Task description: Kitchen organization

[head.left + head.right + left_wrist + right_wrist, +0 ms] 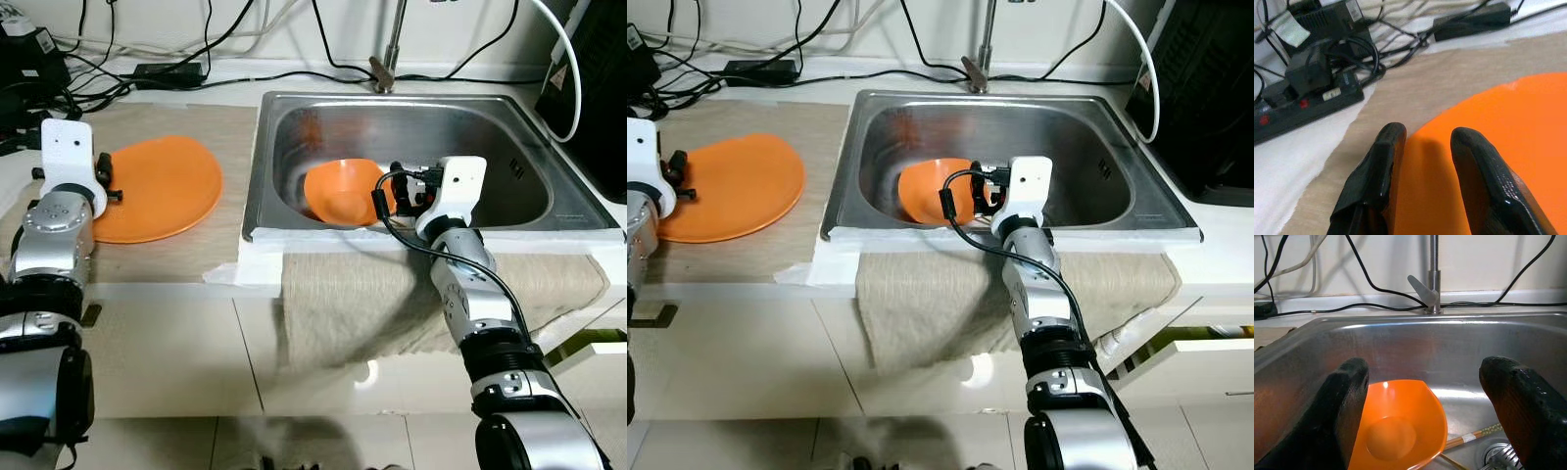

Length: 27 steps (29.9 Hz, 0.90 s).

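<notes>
A steel sink [509, 211] sits in the counter, its faucet [1433, 274] rising at the back wall. To its left, on a beige mat [186, 250], lies an orange plate [162, 186]. An orange bowl [1400, 431] rests tilted inside the sink, near its front-left wall, with chopsticks [1474, 435] beside the drain.

The right gripper [1425, 401] hovers over the sink's front edge, fingers spread wide — the bowl just below and between them. The left gripper [1422, 161] hangs over the plate's left rim, fingers parted and holding nothing.

orange bowl [345, 192], orange plate [157, 186], silver sink [470, 127].
</notes>
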### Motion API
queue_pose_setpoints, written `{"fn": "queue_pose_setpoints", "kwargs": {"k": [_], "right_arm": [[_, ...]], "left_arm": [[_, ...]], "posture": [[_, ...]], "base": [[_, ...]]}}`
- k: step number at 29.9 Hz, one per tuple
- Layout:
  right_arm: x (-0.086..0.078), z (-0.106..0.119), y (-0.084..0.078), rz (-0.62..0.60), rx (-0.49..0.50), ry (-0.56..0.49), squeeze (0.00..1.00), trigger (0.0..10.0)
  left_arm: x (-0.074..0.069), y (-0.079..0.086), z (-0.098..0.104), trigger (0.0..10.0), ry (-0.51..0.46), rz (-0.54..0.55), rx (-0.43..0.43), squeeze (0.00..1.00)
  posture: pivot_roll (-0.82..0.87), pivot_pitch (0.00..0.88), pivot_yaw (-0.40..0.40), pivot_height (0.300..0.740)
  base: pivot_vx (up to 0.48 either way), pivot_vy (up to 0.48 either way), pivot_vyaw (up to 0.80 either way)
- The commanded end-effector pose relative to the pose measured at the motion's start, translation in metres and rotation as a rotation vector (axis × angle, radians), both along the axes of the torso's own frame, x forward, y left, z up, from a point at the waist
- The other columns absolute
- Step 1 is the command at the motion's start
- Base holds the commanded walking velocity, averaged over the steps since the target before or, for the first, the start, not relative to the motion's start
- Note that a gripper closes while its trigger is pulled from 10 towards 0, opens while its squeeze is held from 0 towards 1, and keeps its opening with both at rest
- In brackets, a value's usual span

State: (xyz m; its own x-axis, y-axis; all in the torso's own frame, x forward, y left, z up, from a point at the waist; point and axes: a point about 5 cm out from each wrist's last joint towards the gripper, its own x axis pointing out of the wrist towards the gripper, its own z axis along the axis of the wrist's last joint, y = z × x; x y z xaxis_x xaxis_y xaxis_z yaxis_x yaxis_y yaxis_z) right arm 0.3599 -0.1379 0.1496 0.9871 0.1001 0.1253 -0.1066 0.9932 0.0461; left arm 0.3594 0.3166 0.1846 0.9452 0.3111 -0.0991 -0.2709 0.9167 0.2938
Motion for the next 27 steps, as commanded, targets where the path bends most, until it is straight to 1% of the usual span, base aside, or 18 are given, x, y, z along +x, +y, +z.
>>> {"fn": "queue_pose_setpoints", "kwargs": {"k": [1, 5, 6, 9, 10, 11, 12, 14, 15, 16, 17, 18, 20, 21, 23, 25, 26, 27], "right_arm": [[0.001, 0.001, 0.001, 0.004, 0.015, 0.004, 0.0, 10.0], [0.001, 0.001, 0.002, 0.006, 0.015, 0.005, 0.0, 10.0], [0.002, 0.002, 0.002, 0.008, 0.016, 0.003, 0.0, 10.0], [0.002, 0.003, 0.002, 0.01, 0.017, 0.0, 0.0, 10.0], [0.002, 0.005, 0.001, 0.01, 0.016, -0.004, 0.0, 10.0], [0.002, 0.005, 0.001, 0.01, 0.016, -0.004, 0.0, 10.0], [0.002, 0.005, 0.001, 0.01, 0.016, -0.005, 0.0, 10.0], [0.002, 0.005, 0.0, 0.009, 0.015, -0.004, 0.0, 10.0], [0.002, 0.005, 0.0, 0.009, 0.015, -0.004, 0.0, 10.0], [0.002, 0.005, 0.0, 0.009, 0.014, -0.004, 0.0, 10.0], [0.001, 0.004, -0.001, 0.009, 0.013, -0.003, 0.0, 10.0], [0.001, 0.004, -0.001, 0.009, 0.013, -0.003, 0.0, 10.0], [0.001, 0.004, -0.001, 0.011, 0.012, -0.002, 0.0, 10.0], [0.001, 0.004, -0.001, 0.011, 0.012, -0.002, 0.0, 10.0], [0.001, 0.005, -0.002, 0.013, 0.01, -0.003, 0.0, 10.0], [0.001, 0.006, -0.003, 0.014, 0.01, -0.004, 0.0, 10.0], [0.002, 0.008, -0.004, 0.013, 0.008, -0.007, 0.0, 10.0], [0.002, 0.01, -0.006, 0.008, -0.039, -0.027, 0.0, 10.0]], "left_arm": [[-0.002, 0.002, -0.003, 10.0, 0.019, 0.01, 0.0, 0.0], [-0.004, 0.001, -0.007, 10.0, 0.029, 0.021, -0.014, 0.0], [-0.004, -0.002, -0.012, 10.0, 0.037, 0.015, -0.026, 0.0], [-0.004, -0.005, -0.019, 10.0, 0.054, 0.013, -0.042, 0.0], [-0.005, -0.007, -0.025, 10.0, 0.073, 0.011, -0.056, 0.0], [-0.005, -0.007, -0.025, 10.0, 0.073, 0.011, -0.056, 0.0], [-0.007, -0.01, -0.032, 10.0, 0.091, 0.012, -0.07, 0.0], [-0.009, -0.011, -0.039, 10.0, 0.113, 0.019, -0.082, 0.0], [-0.009, -0.011, -0.039, 10.0, 0.113, 0.019, -0.082, 0.0], [-0.01, -0.011, -0.044, 10.0, 0.127, 0.024, -0.1, 0.0], [-0.013, -0.012, -0.055, 10.0, 0.159, 0.041, -0.139, 0.0], [-0.013, -0.012, -0.055, 10.0, 0.159, 0.041, -0.139, 0.0], [-0.017, -0.011, -0.065, 10.0, 0.186, 0.058, -0.173, 0.0], [-0.017, -0.011, -0.065, 10.0, 0.186, 0.058, -0.173, 0.0], [-0.022, -0.01, -0.075, 10.0, 0.209, 0.076, -0.186, 0.0], [-0.023, -0.01, -0.077, 10.0, 0.212, 0.079, -0.189, 0.0], [-0.021, -0.013, -0.076, 10.0, 0.198, 0.065, -0.19, 0.0], [-0.018, -0.018, -0.073, 10.0, 0.175, 0.044, -0.18, 0.0]], "posture": [[0.04, 0.0, 0.005, 0.74], [0.04, 0.0, 0.004, 0.74], [0.04, 0.0, 0.004, 0.74], [0.04, 0.0, 0.004, 0.74], [0.04, 0.0, 0.004, 0.74], [0.04, 0.0, 0.004, 0.74], [0.03, 0.0, 0.004, 0.74], [0.03, 0.0, 0.004, 0.74], [0.03, 0.0, 0.004, 0.74], [0.03, 0.0, 0.005, 0.74], [0.02, 0.0, 0.005, 0.74], [0.02, 0.0, 0.005, 0.74], [0.02, 0.0, 0.003, 0.74], [0.02, 0.0, 0.003, 0.74], [0.02, 0.0, 0.0, 0.74], [0.02, 0.0, -0.001, 0.74], [0.02, 0.0, -0.004, 0.74], [0.02, 0.0, -0.005, 0.74]], "base": [[0.0, 0.0, 0.0], [0.0, 0.0, 0.0], [0.0, 0.0, 0.0], [0.0, 0.0, 0.0], [0.0, 0.0, 0.0], [0.0, 0.0, 0.0], [0.0, 0.0, 0.0], [0.0, 0.0, 0.0], [0.0, 0.0, 0.0], [0.0, 0.0, 0.0], [0.0, 0.0, 0.0], [0.0, 0.0, 0.0], [0.0, 0.0, 0.0], [0.0, 0.0, 0.0], [0.0, 0.0, 0.0], [0.0, 0.0, 0.0], [0.0, 0.0, 0.0], [0.0, 0.0, 0.0]]}}
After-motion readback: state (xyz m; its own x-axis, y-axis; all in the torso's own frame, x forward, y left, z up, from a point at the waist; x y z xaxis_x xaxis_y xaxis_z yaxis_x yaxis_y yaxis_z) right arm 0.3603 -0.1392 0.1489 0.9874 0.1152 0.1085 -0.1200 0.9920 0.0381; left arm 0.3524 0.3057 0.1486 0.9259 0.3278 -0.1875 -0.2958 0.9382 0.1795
